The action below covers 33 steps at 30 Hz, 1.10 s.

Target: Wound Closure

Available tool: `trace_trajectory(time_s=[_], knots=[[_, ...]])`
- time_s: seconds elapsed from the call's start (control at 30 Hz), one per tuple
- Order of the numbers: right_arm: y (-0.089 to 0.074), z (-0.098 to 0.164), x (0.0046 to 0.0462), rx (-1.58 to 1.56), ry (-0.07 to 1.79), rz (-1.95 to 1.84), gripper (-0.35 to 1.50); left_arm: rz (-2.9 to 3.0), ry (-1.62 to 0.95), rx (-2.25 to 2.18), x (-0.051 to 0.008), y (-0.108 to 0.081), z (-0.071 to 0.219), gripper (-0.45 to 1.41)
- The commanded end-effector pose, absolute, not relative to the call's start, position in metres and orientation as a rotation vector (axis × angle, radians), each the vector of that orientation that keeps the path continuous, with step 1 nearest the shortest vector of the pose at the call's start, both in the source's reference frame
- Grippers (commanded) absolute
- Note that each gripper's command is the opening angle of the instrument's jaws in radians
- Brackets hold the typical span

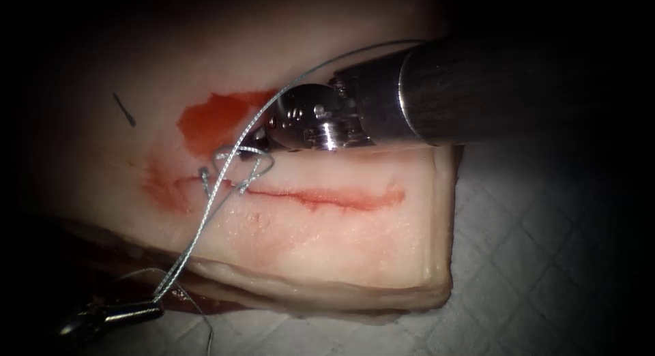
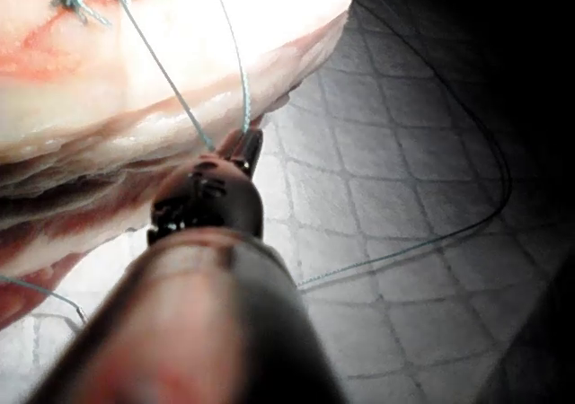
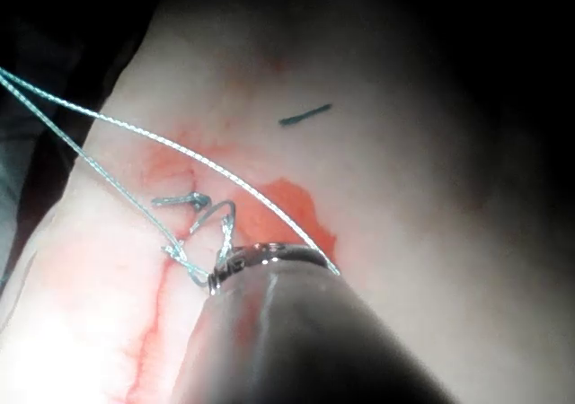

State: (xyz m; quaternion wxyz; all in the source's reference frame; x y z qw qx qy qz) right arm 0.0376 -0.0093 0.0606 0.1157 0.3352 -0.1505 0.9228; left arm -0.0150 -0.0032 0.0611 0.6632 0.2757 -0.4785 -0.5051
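The tissue (image 1: 327,247) has a red cut (image 1: 321,196) running across it. A knot of grey thread (image 1: 205,175) sits at the cut's left end, with a small loop (image 1: 249,158) beside it. My right tool (image 1: 258,139) comes in from the right and is shut on the thread at that loop, also seen close up (image 3: 220,274). My left tool (image 1: 153,307) lies below the tissue's front edge, shut on the long thread (image 1: 198,233), which runs taut up over the knot and past the right tool. The same left jaws (image 2: 244,144) grip the thread.
A patch of red fluid (image 1: 211,121) lies on the tissue behind the knot. A short dark cut end of thread (image 1: 124,109) rests at the far left. The tissue sits on a white quilted cloth (image 1: 532,260), where slack thread (image 2: 467,215) trails.
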Motion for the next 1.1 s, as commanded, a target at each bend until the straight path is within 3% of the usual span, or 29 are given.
trace_trajectory(time_s=[0.03,0.63,1.1], knots=[[-0.009,0.061,0.0386,0.985,-0.436,2.702,-0.35,-1.171,-1.057,0.648,-0.0152,-0.004,0.061,-0.45],[-0.009,0.061,0.0384,0.985,-0.416,2.718,-0.35,-1.346,-0.594,0.833,-0.0098,-0.014,0.052,-0.45],[-0.009,0.061,0.0373,0.907,-0.269,2.963,-0.35,-1.266,-0.367,0.864,-0.0063,-0.019,0.056,-0.45]])
